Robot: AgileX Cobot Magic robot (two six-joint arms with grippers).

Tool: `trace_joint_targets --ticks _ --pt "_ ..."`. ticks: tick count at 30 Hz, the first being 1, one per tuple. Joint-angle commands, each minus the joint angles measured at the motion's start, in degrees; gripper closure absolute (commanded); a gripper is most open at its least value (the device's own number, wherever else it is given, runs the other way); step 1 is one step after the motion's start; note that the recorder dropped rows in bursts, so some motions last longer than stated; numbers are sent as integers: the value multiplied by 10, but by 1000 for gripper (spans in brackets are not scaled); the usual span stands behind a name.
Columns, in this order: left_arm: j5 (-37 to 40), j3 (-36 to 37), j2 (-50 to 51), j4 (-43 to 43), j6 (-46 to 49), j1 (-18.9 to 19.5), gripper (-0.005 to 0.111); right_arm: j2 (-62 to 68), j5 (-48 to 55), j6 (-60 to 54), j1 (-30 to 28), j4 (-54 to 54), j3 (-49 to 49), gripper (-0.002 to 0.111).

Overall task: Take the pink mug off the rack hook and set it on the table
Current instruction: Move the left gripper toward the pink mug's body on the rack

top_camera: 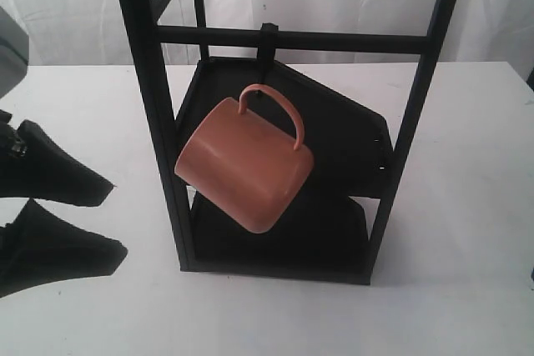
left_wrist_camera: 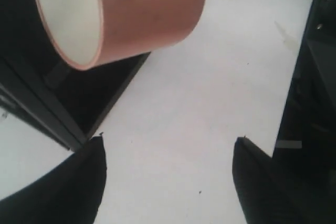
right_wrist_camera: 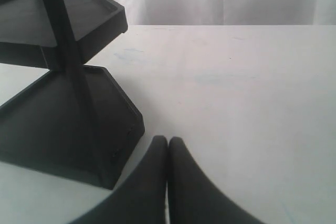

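The pink mug (top_camera: 246, 164) hangs tilted by its loop handle from the rack hook (top_camera: 266, 52) on the crossbar of the black frame rack (top_camera: 158, 131). Its cream inside faces the left wrist camera, where the pink mug (left_wrist_camera: 121, 17) fills the upper part of the picture. My left gripper (top_camera: 117, 216) stands open to the left of the rack, a short way from the mug, with nothing between its fingers; the left gripper (left_wrist_camera: 169, 139) shows only white table (left_wrist_camera: 210, 103) in its gap. My right gripper (right_wrist_camera: 168, 140) is shut and empty over the table (right_wrist_camera: 236, 103).
The rack has two black trays (right_wrist_camera: 52, 119), one above the other, standing on the white table (top_camera: 450, 289). A white curtain hangs behind the table. The right arm is out of the exterior view.
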Motion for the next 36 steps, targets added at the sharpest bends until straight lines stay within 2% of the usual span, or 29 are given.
trace_joint_targets --ticks 1,8,19,27,31,36 --pt "-4 3 -4 -73 62 -1 36 -3 -6 0 -3 -1 3 108" --pt "-31 25 -4 -131 144 -1 36 -3 -6 0 -3 -1 3 108" --pt "-117 34 -4 -136 144 -1 36 -3 -6 0 -3 -1 3 108" --pt "-118 34 25 -155 180 -1 36 -3 -6 0 -3 -1 3 108" --pt "-118 34 44 -220 245 -1 36 -3 -6 0 -3 -1 3 108" --pt "-120 34 69 -247 277 -1 36 -3 -6 0 -3 -1 3 108"
